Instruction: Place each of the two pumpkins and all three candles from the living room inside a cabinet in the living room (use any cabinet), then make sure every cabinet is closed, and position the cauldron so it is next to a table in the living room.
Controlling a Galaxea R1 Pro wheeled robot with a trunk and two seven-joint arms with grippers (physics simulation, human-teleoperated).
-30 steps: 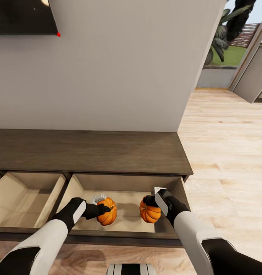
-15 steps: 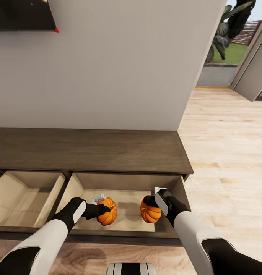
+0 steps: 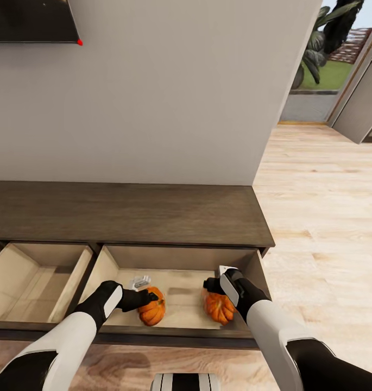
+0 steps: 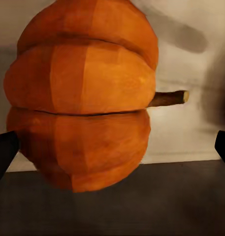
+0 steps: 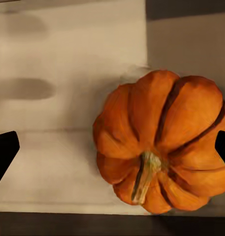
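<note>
Left gripper [image 3: 147,297]: jaws wide apart, dark fingertips at both edges of the left wrist view, touching nothing; hovering just over the left pumpkin [image 3: 152,311].

Right gripper [image 3: 212,286]: jaws likewise spread, tips at the far edges of the right wrist view, clear of the right pumpkin [image 3: 220,307].

Left pumpkin: inside the open drawer [image 3: 112,263] of the cabinet [image 3: 126,212], near the front wall, about 7 o'clock from drawer centre; tipped on its side, stem [image 4: 166,98] pointing sideways in the left wrist view.

Right pumpkin: same drawer, about 4 o'clock from centre, close to the right wall; stem [image 5: 144,177] facing the right wrist camera, so probably upright or nearly so.

Small pale object [image 3: 139,282]: on the drawer floor at 11 o'clock from the left pumpkin; too small to identify.

Second drawer [image 3: 23,271]: open too, at 9 o'clock from the first.

Risk, rolling: sideways left pumpkin likely to roll if nudged on withdrawal or jolted by a fast drawer push.

Risk, snagging: spread fingers low inside the drawer, liable to catch the front wall or drag a pumpkin out if pulled straight back instead of lifted first.

Risk, right side: right pumpkin near wall and gripper, little room; a sideways drift could knock it over.

Risk, unfinished: both drawers open, candles and cauldron yet to handle; easy to forget closing.
</note>
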